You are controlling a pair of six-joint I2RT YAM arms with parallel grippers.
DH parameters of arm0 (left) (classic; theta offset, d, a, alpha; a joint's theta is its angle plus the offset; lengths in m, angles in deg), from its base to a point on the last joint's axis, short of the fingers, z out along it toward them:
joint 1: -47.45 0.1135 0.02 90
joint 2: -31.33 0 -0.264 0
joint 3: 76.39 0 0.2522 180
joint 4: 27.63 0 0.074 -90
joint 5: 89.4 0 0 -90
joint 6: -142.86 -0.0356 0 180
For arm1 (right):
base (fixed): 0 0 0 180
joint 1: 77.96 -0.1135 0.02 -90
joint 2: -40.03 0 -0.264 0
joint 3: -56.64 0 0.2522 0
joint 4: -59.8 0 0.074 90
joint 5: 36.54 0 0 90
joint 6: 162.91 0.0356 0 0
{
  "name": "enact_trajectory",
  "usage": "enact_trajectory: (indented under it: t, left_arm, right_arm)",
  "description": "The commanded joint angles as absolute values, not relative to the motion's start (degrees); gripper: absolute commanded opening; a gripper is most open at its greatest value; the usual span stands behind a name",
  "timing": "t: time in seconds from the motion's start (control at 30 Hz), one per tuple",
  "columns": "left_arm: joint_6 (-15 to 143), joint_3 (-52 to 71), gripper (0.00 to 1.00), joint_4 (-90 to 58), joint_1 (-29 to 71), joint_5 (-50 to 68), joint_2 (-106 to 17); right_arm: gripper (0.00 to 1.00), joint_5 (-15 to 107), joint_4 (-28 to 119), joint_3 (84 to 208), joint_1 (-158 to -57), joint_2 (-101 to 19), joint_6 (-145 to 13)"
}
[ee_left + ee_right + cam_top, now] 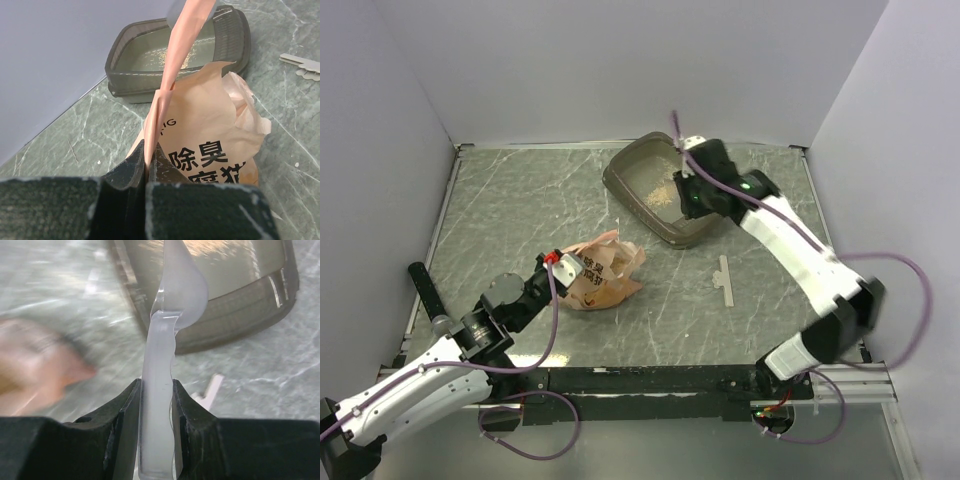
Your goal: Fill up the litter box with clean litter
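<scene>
Litter box [623, 182] nr far edge, bag [605, 272] mid-table

It looked like a robotics lab test cell: plain pale walls [620, 60] boxed in a green marble-patterned surface [520, 210]. A left arm [410, 385] and a right arm [800, 255] were bolted to a dark rail [650, 380] at its near edge, trailing purple cables [554, 310].

On the orange-pink bag [210, 125] we read Chinese chars. "除臭", w/ Latin "G" up-left; the row below is cut, not readable.
</scene>
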State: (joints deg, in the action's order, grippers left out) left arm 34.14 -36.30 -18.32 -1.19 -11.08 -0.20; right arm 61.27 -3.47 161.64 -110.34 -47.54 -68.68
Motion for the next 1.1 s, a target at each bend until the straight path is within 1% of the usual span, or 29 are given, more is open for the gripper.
enact_trajectory:
  t: [0.0,0.17,0.2,0.4,0.6,0.83,1.07]
  left_arm:
    - [34.0,-35.9,0.01,-21.5,-1.9,-8.9,1.3]
    - [33.6,-36.4,0.01,-21.9,-2.1,-5.7,3.1]
    - [33.5,-36.7,0.01,-22.0,-2.1,-5.1,3.9]
    - [33.1,-37.1,0.01,-22.3,-2.1,-2.5,5.8]
    - [33.4,-37.1,0.01,-22.4,-2.1,-1.8,6.7]
    - [33.2,-36.9,0.01,-21.9,-2.3,-0.9,6.5]
    - [33.3,-36.8,0.01,-21.7,-2.4,-0.2,6.1]
  right_arm:
    - [0.0,49.1,-5.9,159.2,-110.6,-34.1,-66.2]
    - [0.0,40.8,-8.8,156.0,-111.7,-26.1,-64.6]
    - [0.0,37.5,-9.5,156.0,-111.7,-24.8,-64.5]
    - [0.0,28.6,-15.0,157.6,-113.0,-24.7,-64.4]
    - [0.0,28.8,-20.1,159.7,-114.0,-26.2,-65.6]
    - [0.0,26.2,-19.5,159.3,-115.2,-28.6,-65.7]
    - [0.0,24.7,-20.0,161.4,-117.5,-34.1,-66.0]
